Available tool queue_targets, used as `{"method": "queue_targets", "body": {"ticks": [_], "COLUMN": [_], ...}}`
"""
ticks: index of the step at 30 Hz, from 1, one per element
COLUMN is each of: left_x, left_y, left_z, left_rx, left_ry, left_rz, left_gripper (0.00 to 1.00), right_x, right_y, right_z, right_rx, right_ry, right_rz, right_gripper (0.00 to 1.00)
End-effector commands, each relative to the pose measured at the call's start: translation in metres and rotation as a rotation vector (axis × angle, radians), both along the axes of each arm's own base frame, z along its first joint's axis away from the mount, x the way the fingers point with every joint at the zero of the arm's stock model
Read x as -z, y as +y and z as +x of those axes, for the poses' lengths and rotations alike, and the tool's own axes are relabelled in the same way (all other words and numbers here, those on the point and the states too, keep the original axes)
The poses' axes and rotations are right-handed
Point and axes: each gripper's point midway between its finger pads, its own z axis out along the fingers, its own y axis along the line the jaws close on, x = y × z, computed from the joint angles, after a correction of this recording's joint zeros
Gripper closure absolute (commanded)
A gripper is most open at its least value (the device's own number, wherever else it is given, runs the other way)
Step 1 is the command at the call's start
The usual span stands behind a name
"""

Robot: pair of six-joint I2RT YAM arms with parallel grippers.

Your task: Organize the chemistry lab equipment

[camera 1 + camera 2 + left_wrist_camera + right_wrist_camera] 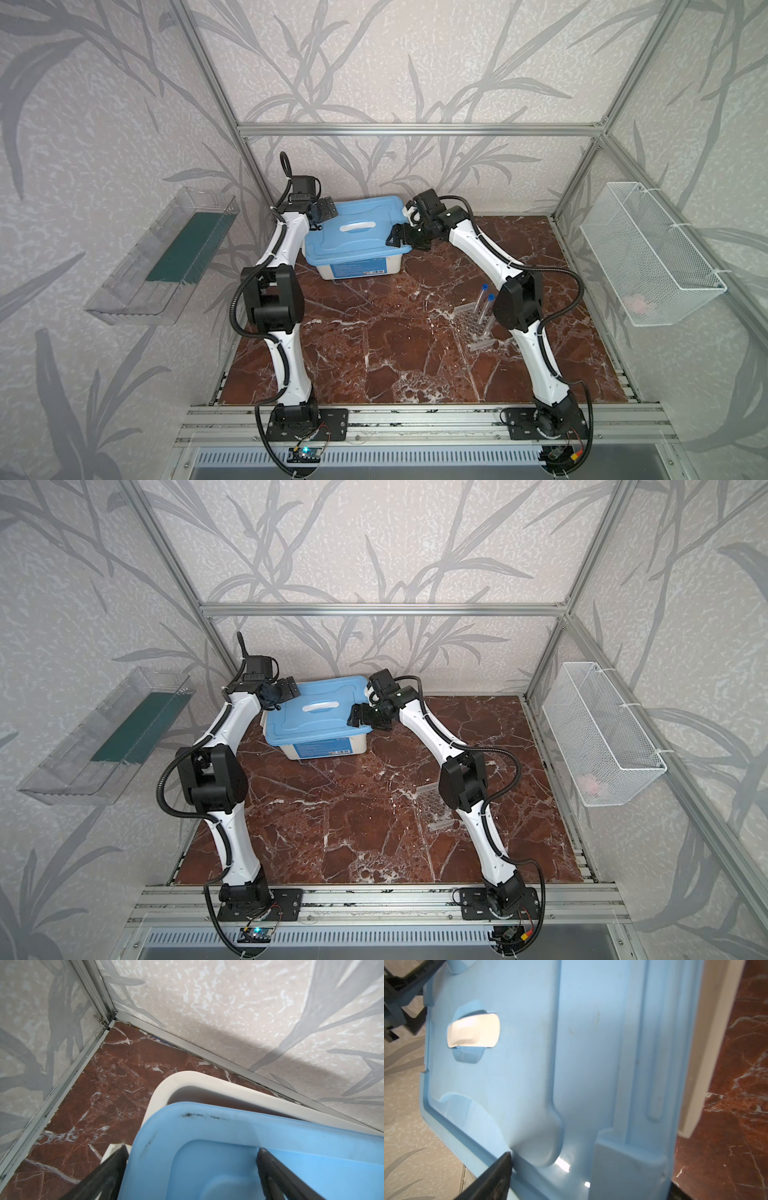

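Your left claw point(192, 1149) stands wide over a corner of the blue lid point(291, 1126), holding nothing. The right claw point(591, 1169) is wide and empty too. Lift both straight up so that the crooked lid is not dragged. The rack point(473, 330) with three tubes point(482, 305) stands on the table point(374, 353), beside the right arm point(519, 299).

Rack point(434, 808) partly hidden behind right arm point(461, 783); pink item point(592, 784) in wire basket point(582, 729) unidentifiable.
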Motion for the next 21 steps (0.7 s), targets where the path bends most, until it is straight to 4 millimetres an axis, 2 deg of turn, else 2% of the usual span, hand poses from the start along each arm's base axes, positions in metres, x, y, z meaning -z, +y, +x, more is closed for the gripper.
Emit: {"method": "queue_targets", "body": {"ticks": [1, 5, 10, 16, 18, 21], "left_x": [0.044, 0.032, 0.030, 0.031, 0.030, 0.026], "left_y": [0.012, 0.012, 0.004, 0.005, 0.005, 0.004], "left_z": [-0.029, -0.027, -0.022, -0.022, -0.023, -0.023], "left_rx": [-0.056, -0.050, -0.029, -0.036, -0.038, -0.037], "left_ry": [0.193, 0.146, 0.134, 0.151, 0.151, 0.145], "left_rz": [0.070, 0.077, 0.033, 0.028, 0.027, 0.016], "left_gripper": [0.04, 0.04, 0.03, 0.03, 0.03, 0.02], "right_x": [-0.039, -0.042, -0.049, -0.046, -0.044, -0.035], "right_y": [-0.011, -0.027, -0.041, -0.035, -0.034, -0.036], "right_z": [-0.005, -0.009, -0.022, -0.044, -0.052, -0.053], "right_rx": [-0.034, -0.032, -0.055, -0.163, -0.216, -0.263], "right_ry": [-0.085, -0.128, -0.178, -0.238, -0.287, -0.334], "right_rz": [0.012, -0.066, -0.100, -0.098, -0.159, -0.240], "right_gripper": [0.11, 0.11, 0.15, 0.23, 0.24, 0.24]}}
